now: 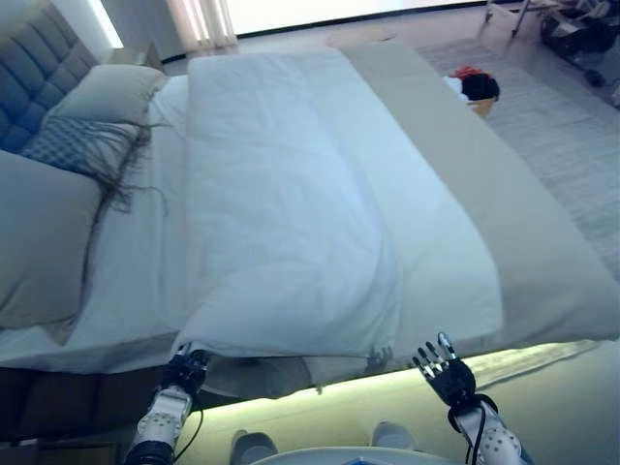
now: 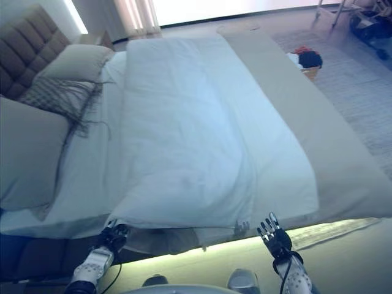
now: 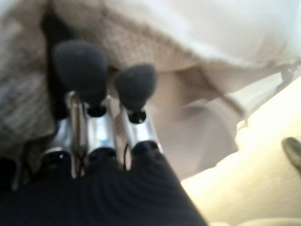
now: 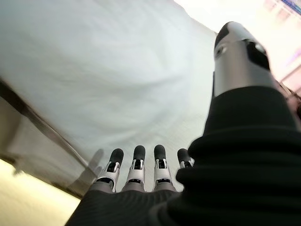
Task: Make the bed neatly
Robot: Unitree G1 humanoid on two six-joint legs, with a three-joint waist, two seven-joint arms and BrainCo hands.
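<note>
Standing at the side of the bed (image 1: pixel 542 291), I look from my left to my right. Far on my left are the pillows (image 1: pixel 107 92), and a checked throw with long fringe (image 1: pixel 82 145) lies across them. My left hand (image 1: pixel 184 371) is at the near edge, right under the corner of the white blanket (image 1: pixel 281 223). In my left wrist view my fingers (image 3: pixel 134 101) point into the folds of cloth, and they are holding it. The white blanket covers the middle of the bed, and its near edge hangs down a little over the side. On my right, my right hand (image 1: pixel 446 373) is just under that edge with its fingers straight and spread, holding nothing. Past the bed, a basket (image 1: pixel 475 89) sits on the floor. I think I am at the step of tidying this near edge. Next I need to get both hands on the edge and pull it flat and even.
</note>
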